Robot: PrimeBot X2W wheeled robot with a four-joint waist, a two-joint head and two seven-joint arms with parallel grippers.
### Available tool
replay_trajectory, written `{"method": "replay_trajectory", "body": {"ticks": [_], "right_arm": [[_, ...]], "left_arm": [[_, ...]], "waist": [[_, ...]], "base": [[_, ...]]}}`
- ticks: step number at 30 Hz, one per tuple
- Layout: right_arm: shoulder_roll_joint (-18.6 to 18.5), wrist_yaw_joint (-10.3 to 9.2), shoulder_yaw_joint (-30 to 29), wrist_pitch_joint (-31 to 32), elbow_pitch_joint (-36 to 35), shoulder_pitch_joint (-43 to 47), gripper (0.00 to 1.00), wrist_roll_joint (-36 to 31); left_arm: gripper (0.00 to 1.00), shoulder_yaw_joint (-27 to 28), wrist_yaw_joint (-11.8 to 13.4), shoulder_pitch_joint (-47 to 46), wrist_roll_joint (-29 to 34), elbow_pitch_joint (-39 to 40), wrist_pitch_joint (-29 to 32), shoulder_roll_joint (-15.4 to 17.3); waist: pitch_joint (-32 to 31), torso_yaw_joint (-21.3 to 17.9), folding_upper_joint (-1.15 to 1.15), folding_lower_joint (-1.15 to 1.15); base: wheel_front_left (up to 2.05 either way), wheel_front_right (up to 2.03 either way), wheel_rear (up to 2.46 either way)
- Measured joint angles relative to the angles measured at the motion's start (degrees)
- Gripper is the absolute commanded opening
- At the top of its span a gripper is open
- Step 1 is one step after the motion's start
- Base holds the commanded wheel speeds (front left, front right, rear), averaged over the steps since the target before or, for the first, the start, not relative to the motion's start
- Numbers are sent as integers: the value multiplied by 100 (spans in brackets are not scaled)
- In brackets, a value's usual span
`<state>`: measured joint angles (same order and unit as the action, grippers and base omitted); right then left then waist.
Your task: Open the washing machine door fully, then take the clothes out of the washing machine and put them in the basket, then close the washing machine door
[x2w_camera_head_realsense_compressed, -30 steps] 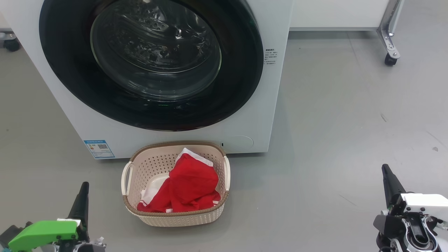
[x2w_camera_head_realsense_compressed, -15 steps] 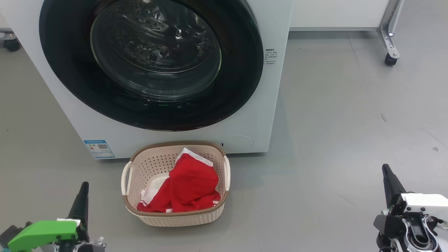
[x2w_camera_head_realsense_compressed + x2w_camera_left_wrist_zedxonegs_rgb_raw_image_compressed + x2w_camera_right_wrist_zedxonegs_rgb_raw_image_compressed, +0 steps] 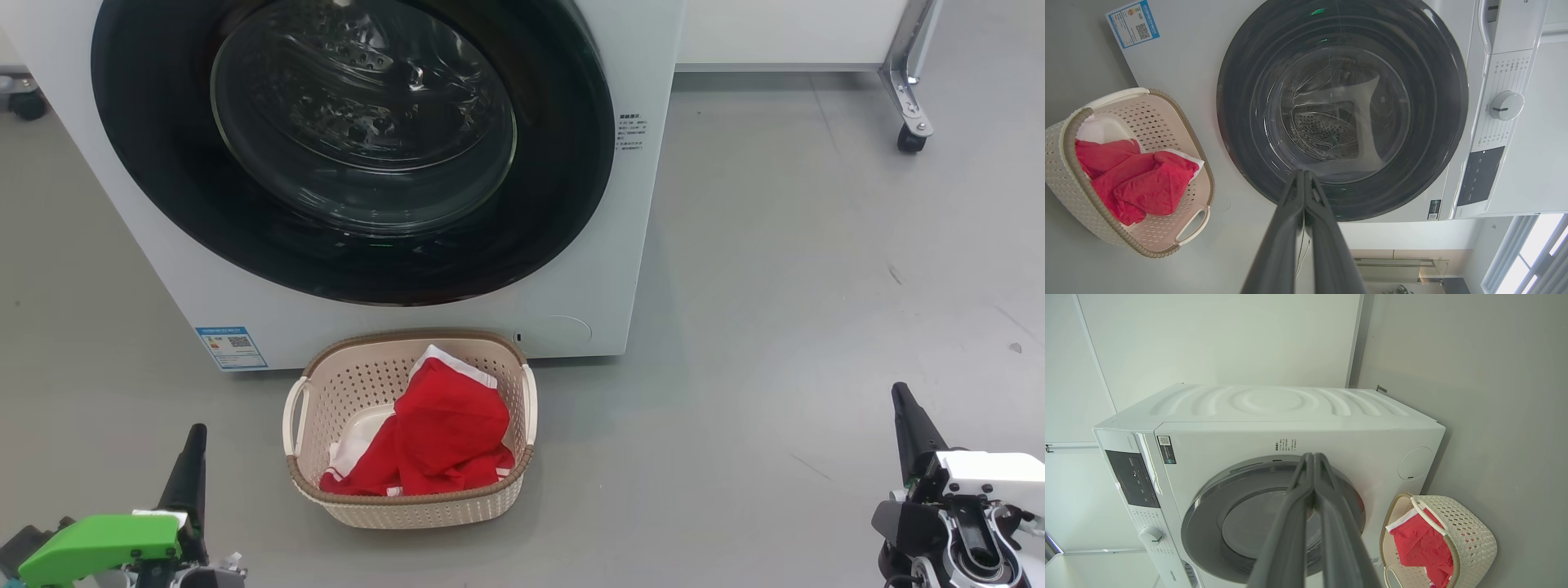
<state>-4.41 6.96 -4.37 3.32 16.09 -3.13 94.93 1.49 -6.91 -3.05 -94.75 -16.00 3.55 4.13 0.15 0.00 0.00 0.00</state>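
Observation:
The white washing machine (image 3: 588,269) stands ahead with its round black-ringed door (image 3: 351,147) flat against the front, closed. Through the glass in the left wrist view, the steel drum (image 3: 1327,130) shows no fabric. Red clothes (image 3: 441,433) with white trim lie in the cream basket (image 3: 298,408) on the floor just before the machine. My left gripper (image 3: 196,433) rests low at the left, shut and holding nothing. At the lower right my right gripper (image 3: 900,394) is shut too, holding nothing. Both sit well back from the basket. The basket (image 3: 1470,535) and clothes (image 3: 1425,547) also show in the right wrist view.
Grey floor (image 3: 816,286) spreads to the right of the machine. A metal leg on a black caster (image 3: 910,139) stands at the far right. Another wheel (image 3: 28,104) sits at the far left. A white cabinet front (image 3: 784,33) lies behind.

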Motion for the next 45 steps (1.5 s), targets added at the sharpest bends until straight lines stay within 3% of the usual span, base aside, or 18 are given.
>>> {"method": "replay_trajectory", "body": {"ticks": [45], "right_arm": [[13,0,-23,42,-7,0,0,-9]], "left_arm": [[0,20,0,-1,3,14,43,-4]], "waist": [[1,0,0,0]], "base": [[0,0,0]]}}
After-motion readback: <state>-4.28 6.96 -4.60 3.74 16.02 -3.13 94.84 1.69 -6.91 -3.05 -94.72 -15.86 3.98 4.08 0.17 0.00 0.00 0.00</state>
